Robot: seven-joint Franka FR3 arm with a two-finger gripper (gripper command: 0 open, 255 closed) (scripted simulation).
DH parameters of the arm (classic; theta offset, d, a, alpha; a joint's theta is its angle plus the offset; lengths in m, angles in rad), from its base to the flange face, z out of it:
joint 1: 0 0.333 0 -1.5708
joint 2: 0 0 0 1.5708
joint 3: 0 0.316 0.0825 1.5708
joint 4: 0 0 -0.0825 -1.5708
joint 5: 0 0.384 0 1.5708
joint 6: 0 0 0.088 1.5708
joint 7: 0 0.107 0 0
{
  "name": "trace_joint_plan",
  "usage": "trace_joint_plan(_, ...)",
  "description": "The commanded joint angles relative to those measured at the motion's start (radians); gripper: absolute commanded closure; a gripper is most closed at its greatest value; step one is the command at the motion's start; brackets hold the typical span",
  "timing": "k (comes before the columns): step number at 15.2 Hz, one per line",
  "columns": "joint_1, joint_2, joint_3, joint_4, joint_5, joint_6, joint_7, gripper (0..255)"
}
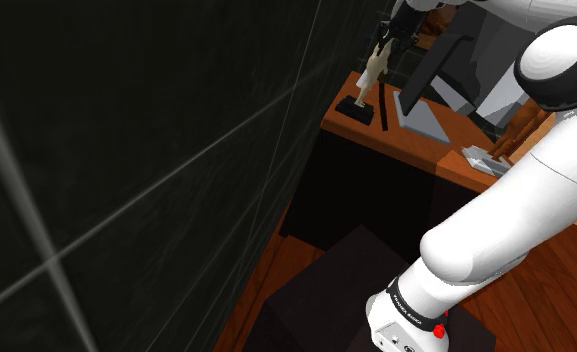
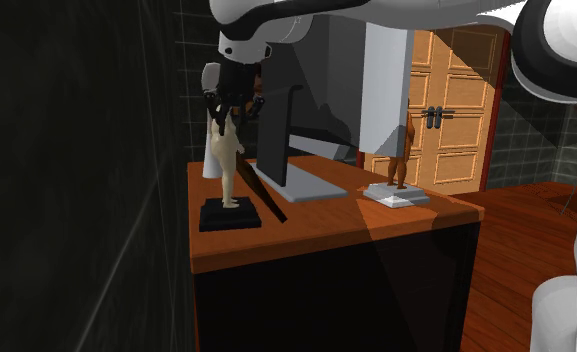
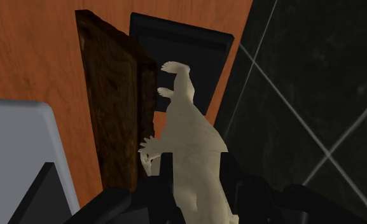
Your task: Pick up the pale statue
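Observation:
The pale statue point(image 2: 225, 160) is a slim cream figure standing on a black square base point(image 2: 229, 214) near the desk's wall-side corner. My gripper point(image 2: 232, 108) comes down over its upper body from above. In the wrist view the statue point(image 3: 188, 127) runs between my two black fingers point(image 3: 238, 188), and my gripper point(image 3: 198, 167) is shut on its torso. Its feet rest on the black base point(image 3: 175, 54). In the shoulder view the statue point(image 1: 376, 68) stands at the desk's far end under my gripper point(image 1: 389, 32).
A dark brown plank point(image 2: 262, 195) leans right beside the statue. A grey monitor point(image 2: 284, 135) stands just behind it. A brown figure point(image 2: 399, 160) on a white base occupies the desk's other side. A dark tiled wall point(image 1: 126, 150) runs close along the orange-brown desk point(image 2: 326, 225).

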Motion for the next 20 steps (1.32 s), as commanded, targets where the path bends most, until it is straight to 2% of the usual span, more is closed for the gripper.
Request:
trace_joint_plan(1,-0.001,0.0,-0.001,-0.002,0.0,0.0,0.0,255)
trace_joint_plan(6,-0.001,0.004,-0.001,0.002,0.001,0.0,0.0,255)
trace_joint_plan(20,-0.01,0.115,-0.007,0.341,0.033,-0.228,-0.037,255)
